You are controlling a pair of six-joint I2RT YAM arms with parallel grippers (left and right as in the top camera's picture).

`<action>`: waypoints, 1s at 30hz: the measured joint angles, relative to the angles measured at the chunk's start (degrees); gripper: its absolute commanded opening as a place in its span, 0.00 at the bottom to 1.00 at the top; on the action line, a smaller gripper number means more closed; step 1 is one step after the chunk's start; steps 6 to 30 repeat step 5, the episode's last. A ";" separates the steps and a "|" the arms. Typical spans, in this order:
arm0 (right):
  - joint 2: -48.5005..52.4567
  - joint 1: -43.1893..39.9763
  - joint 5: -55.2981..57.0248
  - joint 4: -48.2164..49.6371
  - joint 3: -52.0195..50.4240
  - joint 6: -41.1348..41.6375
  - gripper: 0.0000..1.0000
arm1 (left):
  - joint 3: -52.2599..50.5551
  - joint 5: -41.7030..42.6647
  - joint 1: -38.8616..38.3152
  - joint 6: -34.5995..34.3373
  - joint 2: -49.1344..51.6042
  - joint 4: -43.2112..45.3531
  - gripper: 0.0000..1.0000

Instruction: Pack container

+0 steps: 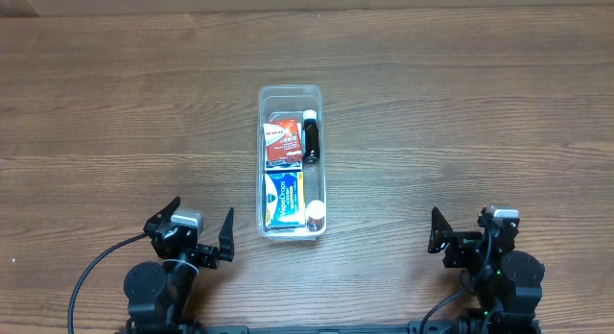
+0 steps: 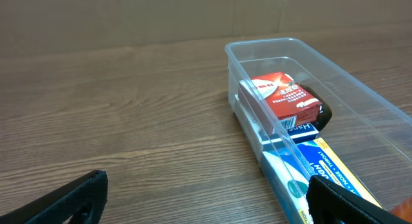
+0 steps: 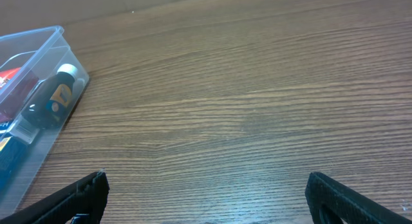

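The clear plastic container [image 1: 318, 102] stands lengthwise at the table's centre. Inside lie a red box [image 1: 283, 145], a blue box [image 1: 284, 200], a dark bottle [image 1: 312, 134] and a small white round thing [image 1: 316, 214] at the near end. The left wrist view shows the container [image 2: 283, 46] with the red box [image 2: 283, 98] and blue box [image 2: 328, 172]. The right wrist view shows the container's corner [image 3: 45, 37] and the bottle [image 3: 55, 95]. My left gripper [image 1: 192, 236] is open and empty, near the container's near left corner. My right gripper [image 1: 470, 236] is open and empty, far right.
The wooden table [image 1: 460, 113] spreads bare around the container. A black cable [image 1: 91, 272] runs from the left arm toward the front edge.
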 measured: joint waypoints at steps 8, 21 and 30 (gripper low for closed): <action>0.00 0.00 0.00 0.02 0.00 -0.02 1.00 | 0.00 0.00 0.00 0.02 0.00 0.00 1.00; 0.00 0.00 0.00 0.02 0.00 -0.02 1.00 | 0.00 0.00 0.00 0.02 0.00 0.00 1.00; 0.00 0.00 0.00 0.02 0.00 -0.02 1.00 | 0.00 0.00 0.00 0.02 0.00 0.00 1.00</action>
